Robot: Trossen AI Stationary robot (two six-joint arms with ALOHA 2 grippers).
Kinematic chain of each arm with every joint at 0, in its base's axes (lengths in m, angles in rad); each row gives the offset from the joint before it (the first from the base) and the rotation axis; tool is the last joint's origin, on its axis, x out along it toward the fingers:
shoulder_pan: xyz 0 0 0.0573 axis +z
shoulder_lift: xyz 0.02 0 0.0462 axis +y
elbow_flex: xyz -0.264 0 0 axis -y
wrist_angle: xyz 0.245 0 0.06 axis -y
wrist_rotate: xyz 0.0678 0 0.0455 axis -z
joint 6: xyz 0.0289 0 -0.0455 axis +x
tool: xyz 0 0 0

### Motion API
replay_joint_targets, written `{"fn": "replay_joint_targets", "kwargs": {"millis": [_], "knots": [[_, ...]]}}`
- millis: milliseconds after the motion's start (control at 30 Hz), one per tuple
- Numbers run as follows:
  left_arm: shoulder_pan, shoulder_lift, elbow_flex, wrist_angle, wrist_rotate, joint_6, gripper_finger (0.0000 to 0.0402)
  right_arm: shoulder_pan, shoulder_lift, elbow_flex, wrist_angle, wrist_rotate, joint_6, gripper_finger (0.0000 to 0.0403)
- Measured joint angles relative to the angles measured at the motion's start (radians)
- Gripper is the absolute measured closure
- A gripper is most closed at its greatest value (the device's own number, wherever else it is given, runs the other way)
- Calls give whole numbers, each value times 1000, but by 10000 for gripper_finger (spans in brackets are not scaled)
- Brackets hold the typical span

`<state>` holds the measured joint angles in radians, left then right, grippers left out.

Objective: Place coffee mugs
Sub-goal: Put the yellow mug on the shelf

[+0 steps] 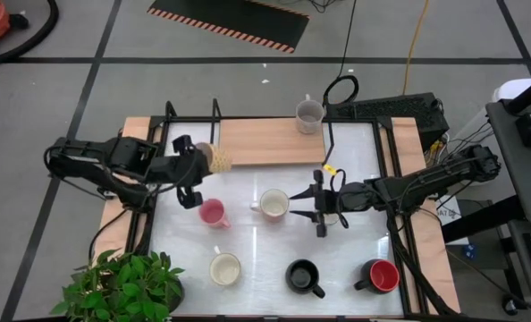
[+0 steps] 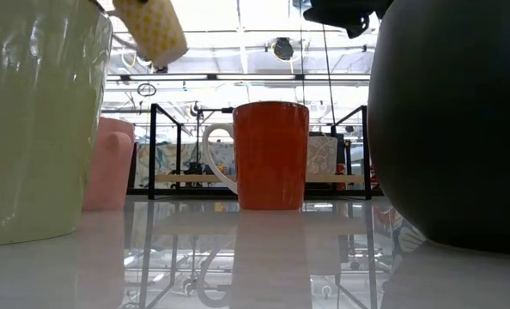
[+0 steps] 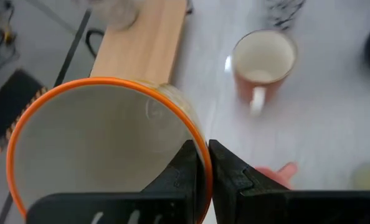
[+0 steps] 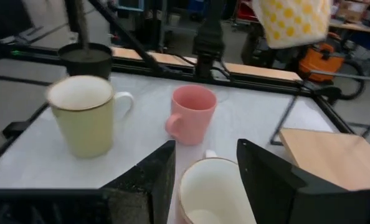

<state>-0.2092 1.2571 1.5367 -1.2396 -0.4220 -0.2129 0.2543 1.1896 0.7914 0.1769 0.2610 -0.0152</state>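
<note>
Yellow-and-cream chequered ceramic mug with an orange rim [image 1: 219, 159] hangs tilted above the white counter [image 1: 248, 241], pinched at its wall by the left gripper [image 3: 208, 163], whose jaws are clenched on the rim. It sits near the edge of the pale wooden board [image 1: 270, 141] at the counter's far side. The right gripper [image 1: 320, 207] hovers well above the counter, just beside the reddish mug with a cream inside [image 1: 273, 204], its jaws parted and released around nothing I can see held.

Other mugs stand on the counter: a pink one [image 1: 214, 213], a cream one [image 1: 225, 268], a black one [image 1: 302, 275], a red-and-black one [image 1: 383, 275], and a grey one [image 1: 309, 115] on the board's far end. A green potted plant [image 1: 122, 286] fills the near left corner.

Risks, as I judge them: the grip takes only 1 thin wall, so the tilted mug could swing or slip out. Lowered carelessly, it could strike the pink mug close below. The 2 arms work near each other, so a sweep toward the centre could knock the reddish mug.
</note>
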Motion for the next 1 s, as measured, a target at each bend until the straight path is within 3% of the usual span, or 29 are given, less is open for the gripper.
{"fn": "replay_joint_targets", "kwargs": {"millis": [233, 600, 700, 800, 1000], "knots": [[-37, 97, 88, 25, 51, 213, 381, 2, 0, 0, 22, 25, 33, 218], [-99, 268, 89, 107, 80, 691, 362, 15, 46, 0, 33, 27, -1, 91], [-110, 302, 89, 137, 82, 840, 360, 16, 79, -1, 55, 70, -17, 60], [-124, 326, 89, 174, 82, 965, 359, 15, 106, -1, 94, 109, -26, 37], [-140, 330, 89, 266, 81, 1136, 358, 7, 141, -1, 151, 85, 4, 5]]}}
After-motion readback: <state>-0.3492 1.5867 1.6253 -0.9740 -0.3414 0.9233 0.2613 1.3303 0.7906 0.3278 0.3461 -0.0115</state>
